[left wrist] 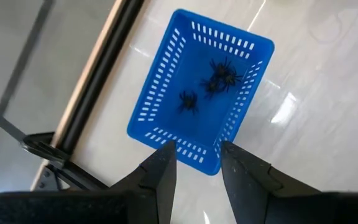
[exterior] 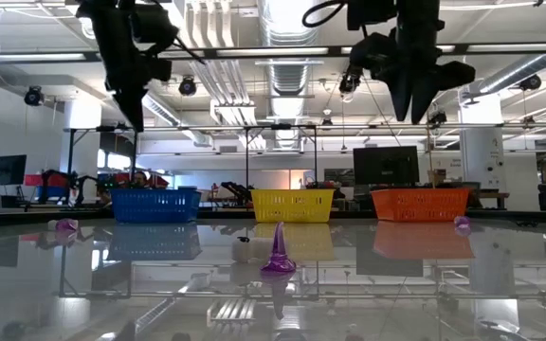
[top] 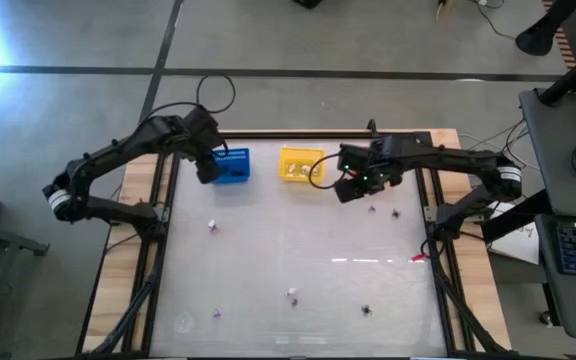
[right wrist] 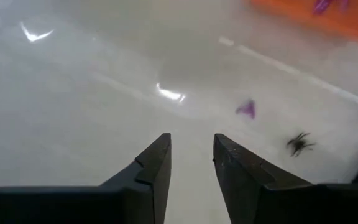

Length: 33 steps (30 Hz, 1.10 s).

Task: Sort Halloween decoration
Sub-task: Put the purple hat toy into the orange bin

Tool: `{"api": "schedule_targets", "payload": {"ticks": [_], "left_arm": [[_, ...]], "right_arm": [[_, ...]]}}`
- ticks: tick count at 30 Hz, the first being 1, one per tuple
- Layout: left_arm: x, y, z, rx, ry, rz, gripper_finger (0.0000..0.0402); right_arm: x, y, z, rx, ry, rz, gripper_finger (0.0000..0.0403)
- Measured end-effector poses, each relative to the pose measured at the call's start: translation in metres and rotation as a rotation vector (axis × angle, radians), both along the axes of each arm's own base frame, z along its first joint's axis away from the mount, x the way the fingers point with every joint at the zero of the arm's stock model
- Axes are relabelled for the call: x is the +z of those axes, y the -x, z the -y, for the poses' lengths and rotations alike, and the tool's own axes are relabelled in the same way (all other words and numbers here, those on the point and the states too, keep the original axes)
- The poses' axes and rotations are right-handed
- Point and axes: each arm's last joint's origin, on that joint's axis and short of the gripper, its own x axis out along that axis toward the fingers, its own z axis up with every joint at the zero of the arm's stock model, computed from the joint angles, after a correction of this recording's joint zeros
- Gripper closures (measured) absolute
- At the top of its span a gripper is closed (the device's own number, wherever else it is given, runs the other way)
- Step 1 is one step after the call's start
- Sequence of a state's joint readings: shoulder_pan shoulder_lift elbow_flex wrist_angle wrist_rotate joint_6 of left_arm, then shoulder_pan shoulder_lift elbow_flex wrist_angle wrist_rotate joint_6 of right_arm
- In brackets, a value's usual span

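Note:
My left gripper [top: 208,168] hangs open over the near corner of the blue basket [left wrist: 197,93], which stands at the far left of the table with black spiders [left wrist: 219,76] lying on its floor. My right gripper [top: 353,188] hangs open above the table, to the right of the yellow basket [top: 300,163]. A purple trinket [right wrist: 246,109] and a black spider [right wrist: 300,143] lie on the table just ahead of it. More trinkets are scattered about: a white one [top: 212,226], another white one [top: 292,294], a purple one [top: 216,313] and a black spider [top: 366,310].
The orange basket [exterior: 420,204] stands at the far right, mostly under my right arm in the high view. A purple cone [exterior: 278,251] stands near the table's front. A small red piece [top: 418,258] lies by the right edge. The table's middle is bare.

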<state>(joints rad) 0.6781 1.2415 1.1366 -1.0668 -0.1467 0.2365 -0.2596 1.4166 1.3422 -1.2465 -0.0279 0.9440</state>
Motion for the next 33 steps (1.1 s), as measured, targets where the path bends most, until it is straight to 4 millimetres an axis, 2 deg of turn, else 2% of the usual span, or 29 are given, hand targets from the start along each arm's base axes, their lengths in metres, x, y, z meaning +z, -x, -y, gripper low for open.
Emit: {"api": "schedule_targets", "payload": {"ticks": [6,11,14,26,33], "left_arm": [[0.011,0.008,0.007,-0.015,-0.038,0.036,0.0294],[0.018,0.015,0.012,-0.032,-0.068,0.061,0.0294],[0.021,0.019,0.015,-0.044,-0.083,0.070,0.0294],[0.023,0.030,0.029,-0.123,-0.020,0.164,0.0294],[0.017,0.032,0.031,-0.128,-0.014,0.152,0.0294]], "right_arm": [[-0.013,-0.002,0.000,0.001,-0.001,0.015,0.0309],[-0.030,0.005,0.002,-0.245,0.076,-0.065,0.0314],[-0.042,0.009,0.002,-0.344,0.094,-0.099,0.0308],[-0.086,0.023,-0.006,-0.549,0.071,-0.237,0.0257],[-0.114,0.027,-0.007,-0.574,0.071,-0.178,0.0258]]}}
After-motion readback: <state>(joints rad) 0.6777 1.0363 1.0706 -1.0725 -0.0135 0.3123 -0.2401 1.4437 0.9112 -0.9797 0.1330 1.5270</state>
